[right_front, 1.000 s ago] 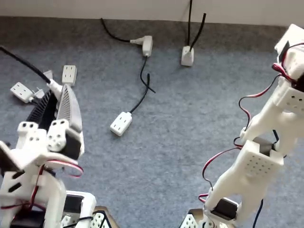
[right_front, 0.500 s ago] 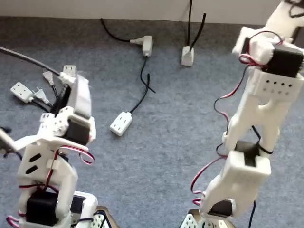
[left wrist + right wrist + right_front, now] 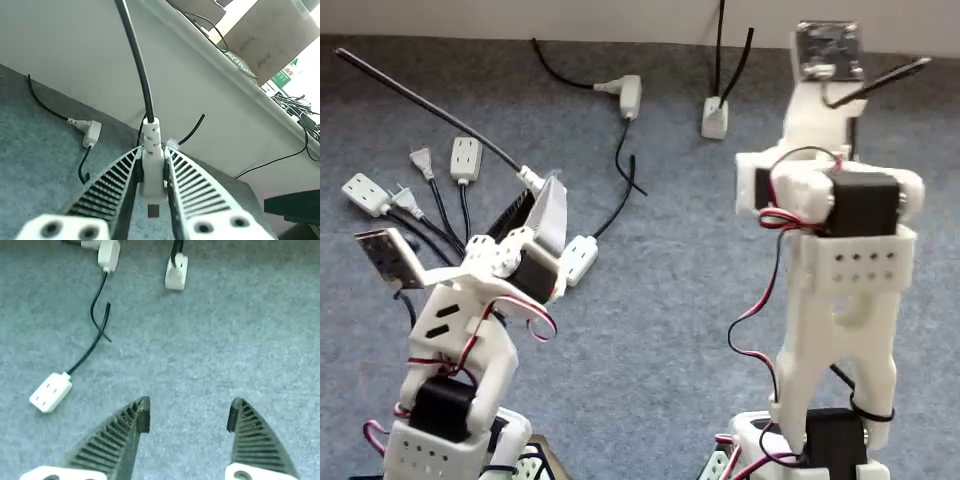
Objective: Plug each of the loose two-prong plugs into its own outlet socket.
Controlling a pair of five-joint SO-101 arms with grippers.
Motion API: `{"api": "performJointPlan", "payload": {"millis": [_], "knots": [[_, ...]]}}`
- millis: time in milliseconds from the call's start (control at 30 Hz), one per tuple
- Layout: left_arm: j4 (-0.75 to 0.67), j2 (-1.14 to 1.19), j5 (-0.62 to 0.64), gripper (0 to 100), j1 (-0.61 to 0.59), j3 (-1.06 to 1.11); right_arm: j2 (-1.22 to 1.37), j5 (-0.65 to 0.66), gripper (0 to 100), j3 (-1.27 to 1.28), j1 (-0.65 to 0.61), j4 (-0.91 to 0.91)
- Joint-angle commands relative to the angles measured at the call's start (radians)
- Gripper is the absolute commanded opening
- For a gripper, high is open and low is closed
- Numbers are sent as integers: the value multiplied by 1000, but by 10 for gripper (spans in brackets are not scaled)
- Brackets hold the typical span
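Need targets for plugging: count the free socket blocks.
3: far-left socket block; rear-left socket block; middle socket block, mid-carpet. Others may be hidden behind the arms.

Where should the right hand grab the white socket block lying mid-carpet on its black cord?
Across its two long sides, coming straight down. The socket block lies flat on the carpet, slots up, and its cord leaves one short end, so the long sides are free. The right hand is open above the carpet.

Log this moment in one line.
left claw: shut on plug | right claw: open, over carpet | socket: empty
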Motion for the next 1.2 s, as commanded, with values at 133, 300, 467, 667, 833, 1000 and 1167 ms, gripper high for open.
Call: {"api": "performJointPlan", "payload": {"millis": [133, 300, 467, 667, 833, 1000, 1167], "knots": [[-572, -189, 8, 6, -42, 346, -39, 25, 228, 179, -134, -22], [-758, -294, 387, 6, -70, 458, -88, 25, 58, 177, -148, 1], [-694, -262, 684, 6, -102, 452, -202, 26, 6, 188, -236, -1], [-690, -262, 753, 6, -61, 464, -252, 55, 6, 297, -420, -56], [-623, -262, 749, 7, 53, 464, -225, 95, 6, 475, -599, -196], [-586, -262, 749, 7, 96, 464, -147, 95, 6, 492, -661, -291], [-585, -255, 747, 7, 74, 464, -76, 95, 6, 450, -651, -340]]}}
